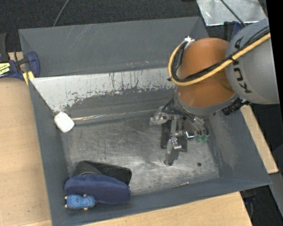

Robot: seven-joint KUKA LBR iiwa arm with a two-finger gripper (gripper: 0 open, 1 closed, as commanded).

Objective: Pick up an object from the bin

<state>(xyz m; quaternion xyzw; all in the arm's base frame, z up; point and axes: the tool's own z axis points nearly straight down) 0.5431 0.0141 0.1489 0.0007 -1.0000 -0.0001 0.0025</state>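
My gripper hangs under the orange wrist cover at the right middle of the bin, low over bare grey floor, with nothing seen in it. No loose thing lies close to it. The nearest is a flat black object at the lower left, well to the gripper's left. A dark blue fabric piece lies against the front of that black object. A small light blue toy rests at the fabric's front left edge. A small white block sits at the far left, by the back wall.
The arm and its orange cover reach in over the bin's right side. The sloped bin walls rise close to the gripper on the right and at the front.
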